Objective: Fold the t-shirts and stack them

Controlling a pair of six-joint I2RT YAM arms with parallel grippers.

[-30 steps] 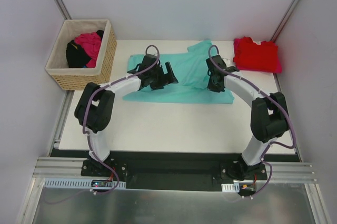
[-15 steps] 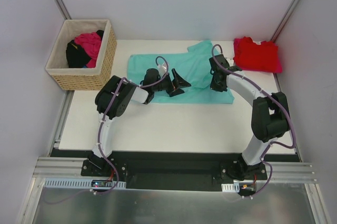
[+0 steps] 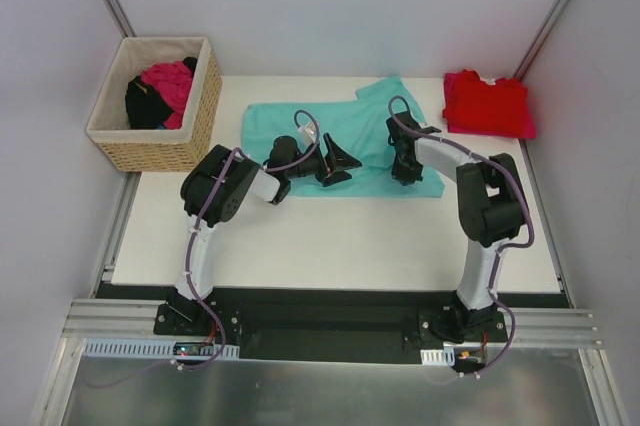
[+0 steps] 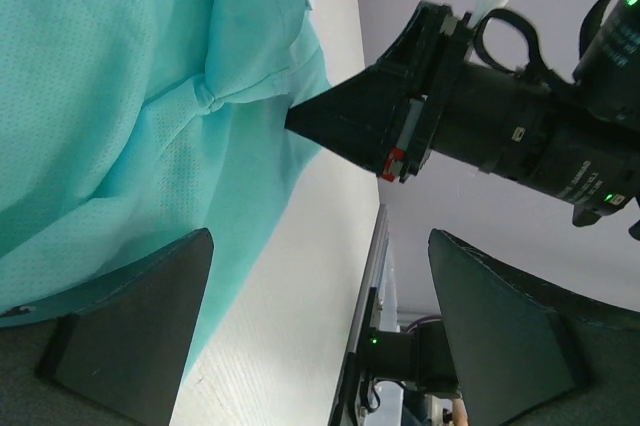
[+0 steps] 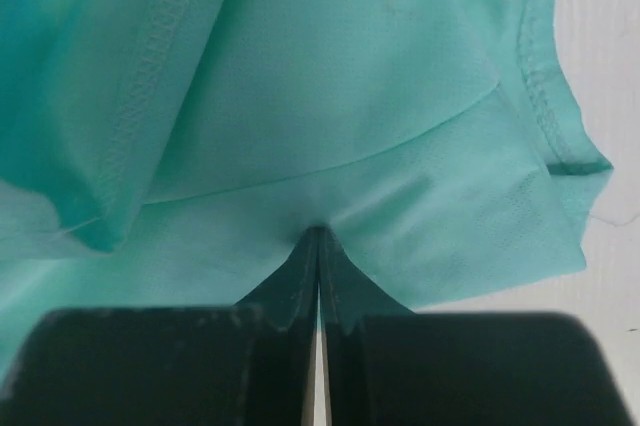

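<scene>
Fingers [image 5: 296,291] of the right gripper [image 5: 318,238] were pressed together with barely a hairline between them. A small pinch of the teal t-shirt [image 5: 330,96] was caught at their tips, and the cloth puckered into creases around that spot. From above, that gripper [image 3: 403,172] sat low on the shirt's right part, close to the near hem.

Over on the other side, the left gripper [image 3: 340,160] lay turned on its side, pointing across at its partner. Its fingers [image 4: 130,331] were spread wide apart with nothing between them. Both of them hung over the cloth, one higher than the other. Its own camera looked straight at the right gripper [image 4: 345,121], whose dark tip met a gathered knot of teal fabric.

That teal t-shirt [image 3: 268,122] was spread flat across the back middle of the white surface [image 3: 330,236], with one sleeve poking up towards the far edge. A red t-shirt [image 3: 487,104] lay folded in the far right corner, close to the teal one, and a strip of magenta showed along its right edge.

At the far left stood a wicker basket [image 3: 160,151], just off the surface's corner. It held a crumpled pink garment [image 3: 168,80] and something black [image 3: 143,106] beside it.
</scene>
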